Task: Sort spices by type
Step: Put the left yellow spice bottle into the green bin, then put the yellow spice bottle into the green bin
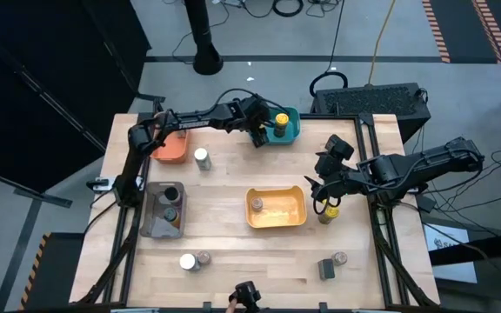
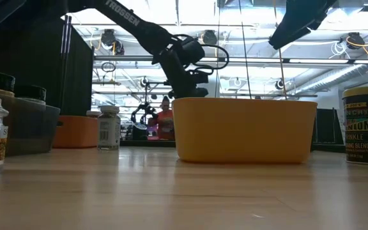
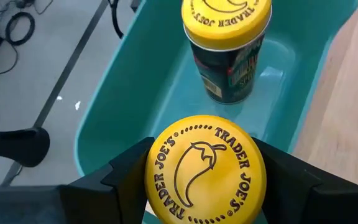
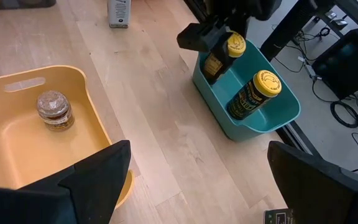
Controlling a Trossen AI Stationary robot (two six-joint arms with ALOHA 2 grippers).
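Left gripper (image 3: 205, 186) clamped a yellow-lidded jar (image 3: 205, 169) over the teal bin (image 3: 135, 93), lid logo legible only in left wrist view, right gripper (image 4: 197, 180) fingers spread wide, empty.

From above, the left gripper (image 1: 260, 132) hides the jar it holds; beyond it in the low view, a blurred person (image 2: 165, 119) stands.
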